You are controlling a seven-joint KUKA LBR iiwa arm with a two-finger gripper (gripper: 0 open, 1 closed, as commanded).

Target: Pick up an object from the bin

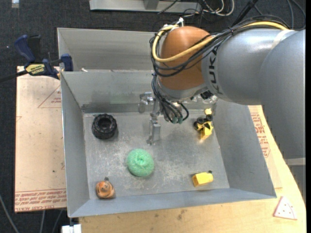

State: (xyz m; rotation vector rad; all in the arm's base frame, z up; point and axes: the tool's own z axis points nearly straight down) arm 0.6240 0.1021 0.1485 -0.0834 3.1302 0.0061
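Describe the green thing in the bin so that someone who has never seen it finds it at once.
Look in the grey metal bin, mid-floor, just below the gripper in the view. There lies a round, fuzzy pad. It alone is green; its neighbours are a black ring and a yellow block.

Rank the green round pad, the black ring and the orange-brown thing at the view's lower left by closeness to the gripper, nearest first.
Measured from the gripper in the camera view:
1. Green round pad: just below the gripper, mid-bin.
2. Black ring: off to the view's left, near the left wall.
3. Orange-brown thing: lower left corner, farthest.
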